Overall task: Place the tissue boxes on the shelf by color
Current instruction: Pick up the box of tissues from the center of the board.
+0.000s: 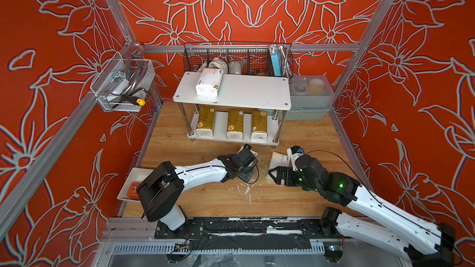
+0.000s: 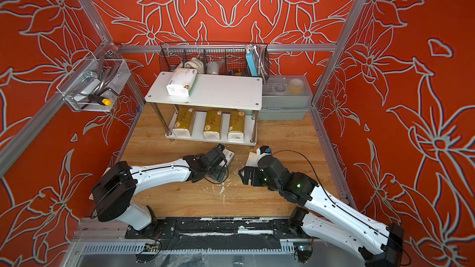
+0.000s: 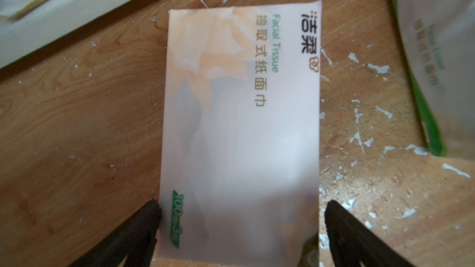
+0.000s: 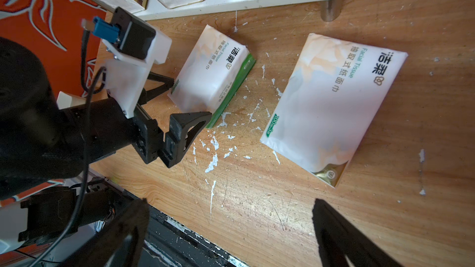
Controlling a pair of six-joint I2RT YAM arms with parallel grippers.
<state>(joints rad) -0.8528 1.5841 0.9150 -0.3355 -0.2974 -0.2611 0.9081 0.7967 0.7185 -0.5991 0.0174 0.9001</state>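
The shelf (image 1: 252, 91) stands at the back of the table. Three gold tissue boxes (image 1: 235, 123) sit side by side on its lower board, and one white tissue box (image 1: 208, 82) lies on the left of its top board. Two more white tissue boxes lie flat on the table before it. My left gripper (image 3: 241, 217) is open and straddles the near end of one white box (image 3: 239, 124); a small gap shows at one finger. The other white box (image 4: 331, 106) lies just to its right. My right gripper (image 4: 231, 211) is open and holds nothing, well above the wood in front of that box.
A black wire basket (image 1: 239, 59) hangs behind the shelf and a grey lidded bin (image 1: 309, 98) stands at its right. A clear bin (image 1: 120, 86) is fixed to the left wall. A white tray (image 1: 131, 175) with an orange block sits front left. White flecks dot the wood.
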